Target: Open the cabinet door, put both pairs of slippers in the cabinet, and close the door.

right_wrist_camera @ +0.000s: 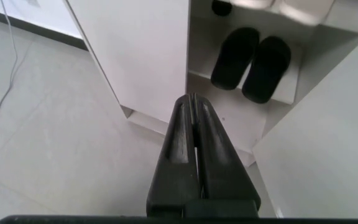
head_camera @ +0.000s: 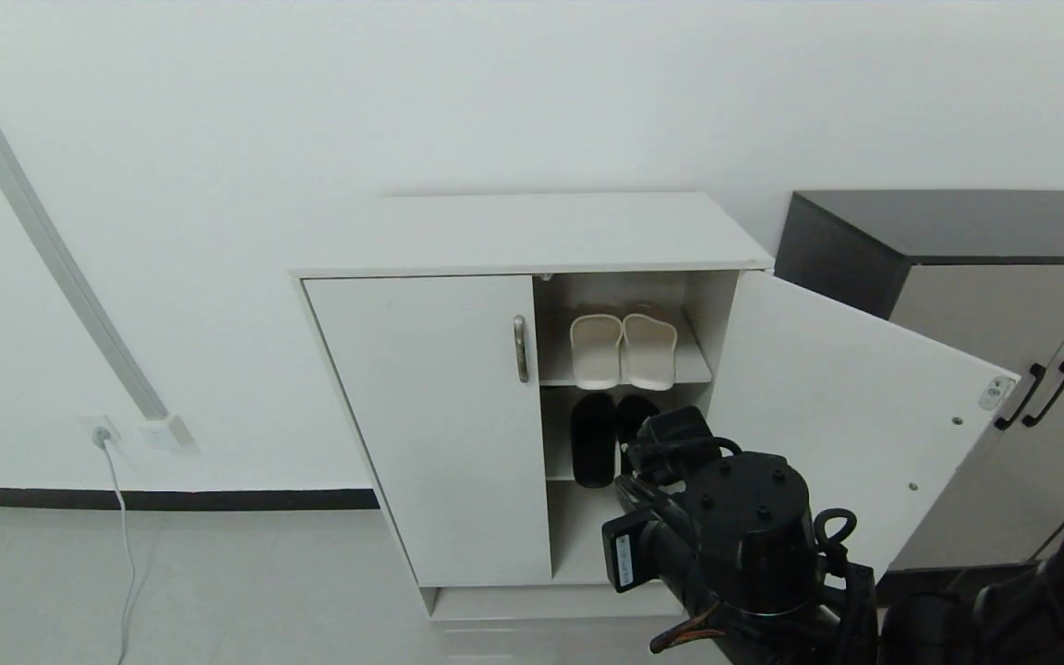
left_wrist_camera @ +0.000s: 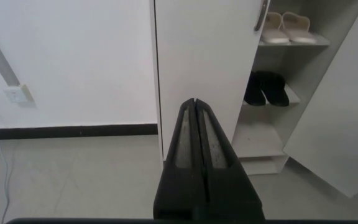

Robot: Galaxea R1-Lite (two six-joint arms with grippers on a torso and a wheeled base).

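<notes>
The white cabinet [head_camera: 532,231] has its right door [head_camera: 846,406] swung open and its left door [head_camera: 430,416] closed. A white pair of slippers [head_camera: 622,351] lies on the upper shelf, and a black pair [head_camera: 601,439] on the shelf below. My right arm [head_camera: 744,526] stands in front of the opening. In its wrist view the right gripper [right_wrist_camera: 193,98] is shut and empty, a short way out from the black slippers [right_wrist_camera: 252,62]. The left gripper [left_wrist_camera: 194,102] is also shut and empty, held back before the closed door, with both pairs [left_wrist_camera: 289,28] [left_wrist_camera: 265,89] in sight.
A dark cabinet [head_camera: 957,240] with two black handles stands right of the open door, close to its edge. A wall socket with a white cable [head_camera: 102,434] is at the left. Bare grey floor [head_camera: 218,591] lies in front of the white cabinet.
</notes>
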